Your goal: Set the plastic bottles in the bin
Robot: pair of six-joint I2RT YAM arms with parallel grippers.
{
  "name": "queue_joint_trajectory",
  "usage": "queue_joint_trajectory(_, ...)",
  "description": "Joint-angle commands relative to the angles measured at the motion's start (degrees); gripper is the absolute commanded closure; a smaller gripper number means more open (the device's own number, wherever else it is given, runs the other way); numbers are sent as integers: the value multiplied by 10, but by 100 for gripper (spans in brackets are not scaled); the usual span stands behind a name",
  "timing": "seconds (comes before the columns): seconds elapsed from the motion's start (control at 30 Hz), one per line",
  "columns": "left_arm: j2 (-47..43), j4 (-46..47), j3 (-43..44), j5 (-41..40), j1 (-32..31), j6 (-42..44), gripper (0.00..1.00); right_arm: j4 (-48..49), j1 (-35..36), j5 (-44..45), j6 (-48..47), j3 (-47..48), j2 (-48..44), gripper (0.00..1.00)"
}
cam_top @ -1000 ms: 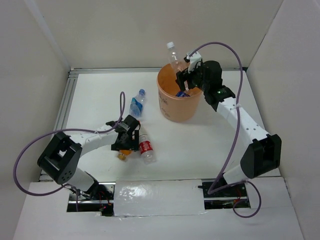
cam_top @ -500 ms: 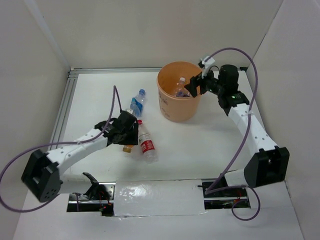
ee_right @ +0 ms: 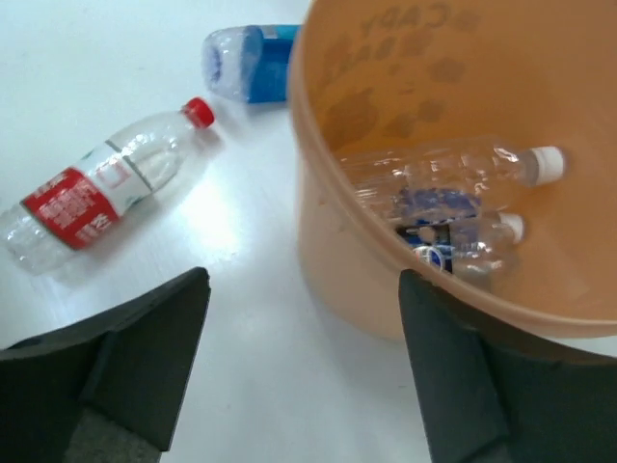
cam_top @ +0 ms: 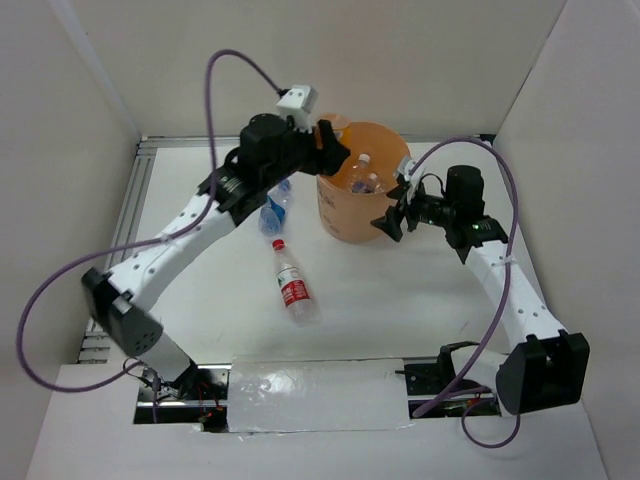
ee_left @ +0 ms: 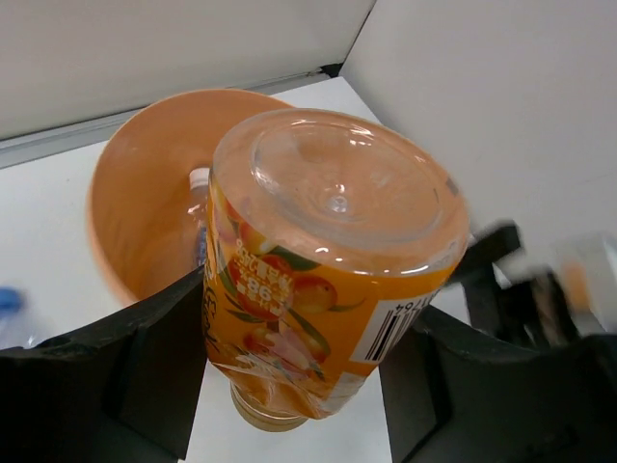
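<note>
At the far-left rim of the peach-orange bin [cam_top: 352, 222], the left gripper [cam_top: 326, 142] is clenched around an orange juice bottle [ee_left: 318, 270], held up off the tabletop [cam_top: 400, 290] with its cap pointing down and its clear base toward the wrist camera. On the bin's right side the right gripper [ee_right: 299, 362] is held well above the table with its jaws spread and nothing between them. Two clear white-capped bottles [ee_right: 448, 169] already lie inside the bin, while a red-labelled bottle [cam_top: 292, 292] lies on its side well in front of it and a blue-labelled bottle [cam_top: 272, 212] lies just left of it.
</note>
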Motion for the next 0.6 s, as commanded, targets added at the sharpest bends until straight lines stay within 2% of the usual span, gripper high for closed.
queue_joint_trajectory(0.0,102,59,76,12,-2,17,70,-31,5,-61,-62,-28,-55,3)
queue_joint_trajectory(0.03,152,59,118,12,-2,17,63,-39,11,-72,-73,-34,-62,0)
queue_joint_trajectory(0.13,211,24,174,5,-2,11,30,-54,30,-99,-90,-47,-68,0)
queue_joint_trajectory(0.17,232,19,194,5,-2,3,9,-54,56,-92,-82,-54,-68,0)
queue_joint_trajectory(0.2,232,19,195,5,3,3,1,-66,72,-83,-82,-54,-68,0)
queue_joint_trajectory(0.3,232,30,195,5,3,3,1,-35,147,-28,-50,-68,-40,0)
queue_joint_trajectory(0.37,217,36,200,5,3,3,1,-2,218,34,10,-86,-17,0)
queue_joint_trajectory(0.4,199,36,200,-8,3,9,1,62,264,83,66,-97,7,2)
queue_joint_trajectory(0.43,188,36,200,-20,3,16,1,63,282,83,94,-98,21,2)
queue_joint_trajectory(0.5,156,36,176,-65,3,26,1,112,311,139,150,-104,55,2)
queue_joint_trajectory(0.53,113,36,160,-90,3,40,1,127,324,157,209,-104,89,2)
queue_joint_trajectory(0.57,87,36,115,-117,3,47,1,142,343,169,239,-104,103,2)
